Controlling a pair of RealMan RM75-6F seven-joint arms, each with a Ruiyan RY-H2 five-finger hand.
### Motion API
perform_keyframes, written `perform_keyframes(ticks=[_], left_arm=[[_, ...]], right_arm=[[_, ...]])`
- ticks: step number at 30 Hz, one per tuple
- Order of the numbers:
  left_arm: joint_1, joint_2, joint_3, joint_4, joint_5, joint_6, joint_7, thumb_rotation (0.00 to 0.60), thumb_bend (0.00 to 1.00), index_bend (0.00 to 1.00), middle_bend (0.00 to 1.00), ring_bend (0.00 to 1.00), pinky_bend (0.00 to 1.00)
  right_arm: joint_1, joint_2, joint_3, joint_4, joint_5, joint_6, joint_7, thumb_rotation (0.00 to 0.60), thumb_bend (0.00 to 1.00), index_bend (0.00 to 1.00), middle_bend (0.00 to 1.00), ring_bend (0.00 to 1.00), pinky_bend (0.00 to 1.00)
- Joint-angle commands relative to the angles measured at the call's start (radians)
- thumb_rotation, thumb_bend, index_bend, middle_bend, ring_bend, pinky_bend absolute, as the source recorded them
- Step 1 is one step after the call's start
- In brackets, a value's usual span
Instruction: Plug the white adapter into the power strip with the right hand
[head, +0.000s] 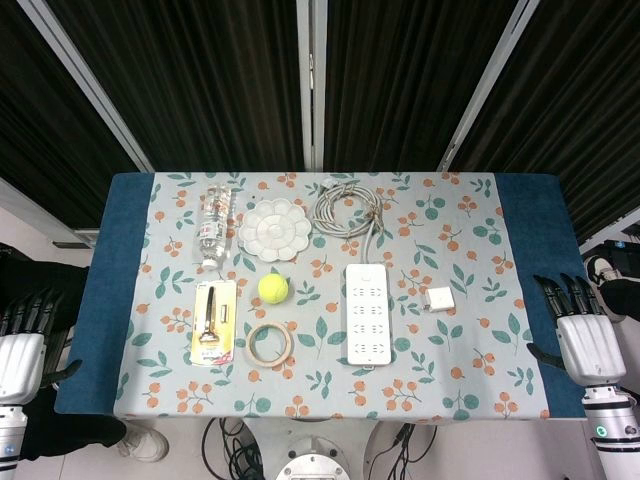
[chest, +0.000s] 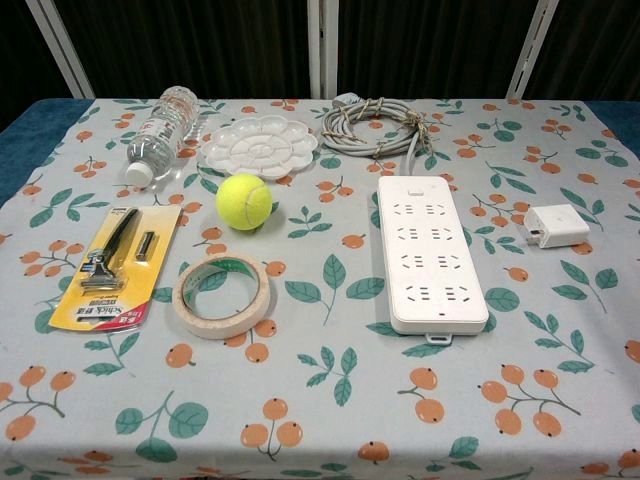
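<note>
Your surface (head: 470, 380) carries one item of each kind: one white adapter (chest: 556, 225), one white power strip (chest: 430, 252), one coiled grey cable (chest: 372, 127), one clear water bottle (chest: 160, 133), one white flower-shaped paint palette (chest: 259, 146), one tennis ball (chest: 244, 201), one roll of tape (chest: 220, 295) and one razor in a yellow blister pack (chest: 110, 267). The white adapter is a small, flat, square-cornered block lying just right of the power strip, apart from it. The strip lies lengthwise, its cord end far from you, showing four rows of sockets. Your right robot hand (head: 585, 340) rests at the right edge of the surface, fingers spread and holding nothing. Your left robot hand (head: 22, 352) sits beyond the left edge, likewise spread and empty; the frame cuts part of it off. The adapter's prongs cannot be made out.
</note>
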Motion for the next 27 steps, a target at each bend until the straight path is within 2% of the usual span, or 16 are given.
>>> perform_keyframes(ticks=[1,10,14,18,27], left_arm=[[-0.001,-0.002,-0.001,0.002,-0.003,-0.004,-0.002,0.600,0.07,0.00,0.01,0.00,0.00],[0.002,-0.006,0.001,0.003,0.004,0.004,-0.004,0.600,0.07,0.00,0.01,0.00,0.00],[0.001,-0.009,0.003,0.004,0.010,0.005,-0.005,0.600,0.07,0.00,0.01,0.00,0.00],[0.006,-0.011,0.006,0.004,0.014,0.012,-0.008,0.600,0.07,0.00,0.01,0.00,0.00],[0.010,-0.014,0.005,0.006,0.007,0.011,-0.018,0.600,0.07,0.00,0.01,0.00,0.00]], right_arm=[[0.002,0.001,0.000,-0.001,0.003,-0.004,-0.001,0.600,0.03,0.03,0.14,0.01,0.05],[0.019,-0.002,-0.005,-0.001,-0.002,-0.033,0.012,0.600,0.03,0.04,0.15,0.01,0.05],[0.055,-0.032,0.003,0.027,0.000,-0.081,0.024,0.600,0.03,0.12,0.17,0.01,0.05],[0.102,-0.082,0.016,0.083,0.017,-0.146,0.037,0.600,0.03,0.25,0.20,0.04,0.08],[0.218,-0.218,0.020,0.245,0.037,-0.311,0.037,0.600,0.03,0.32,0.26,0.07,0.10]])
